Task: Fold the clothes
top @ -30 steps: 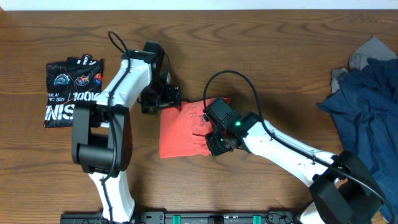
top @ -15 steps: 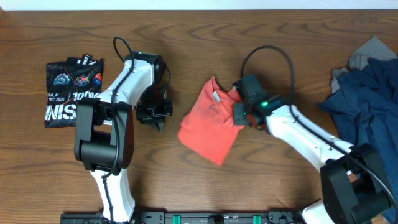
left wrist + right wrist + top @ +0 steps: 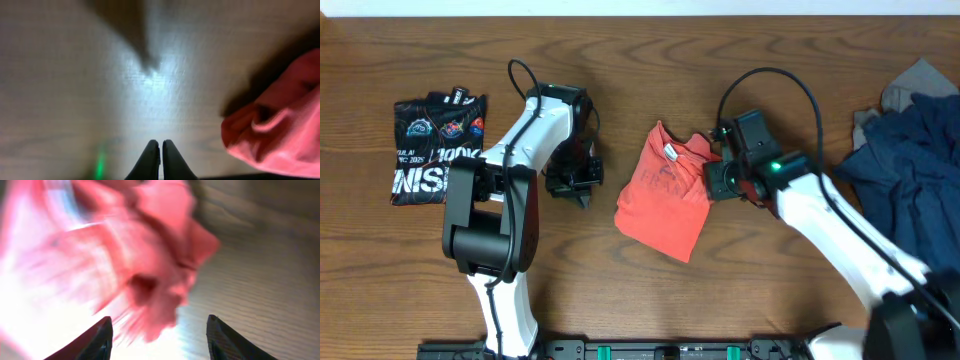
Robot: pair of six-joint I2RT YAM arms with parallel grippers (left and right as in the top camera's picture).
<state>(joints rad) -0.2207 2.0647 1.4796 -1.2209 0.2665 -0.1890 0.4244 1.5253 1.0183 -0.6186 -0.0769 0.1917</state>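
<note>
A red shirt (image 3: 665,195) lies crumpled in a rough folded shape at the table's middle. My left gripper (image 3: 582,195) hovers over bare wood just left of it, shut with nothing between its fingers. The left wrist view has those fingers (image 3: 160,144) pressed together and the red shirt (image 3: 280,135) off to the right. My right gripper (image 3: 712,180) sits at the shirt's right edge, near the collar. In the right wrist view its jaws (image 3: 159,322) stand wide apart, with the blurred red shirt (image 3: 125,255) just ahead of them and not pinched.
A folded black printed shirt (image 3: 435,148) lies at the far left. A heap of blue clothes (image 3: 910,160) with a grey garment (image 3: 910,85) fills the right edge. Bare wood separates these from the red shirt.
The right arm carried the red shirt rightward, then opened its jaws and let go. The left gripper shut, empty, and now sits apart from the shirt on the left.
</note>
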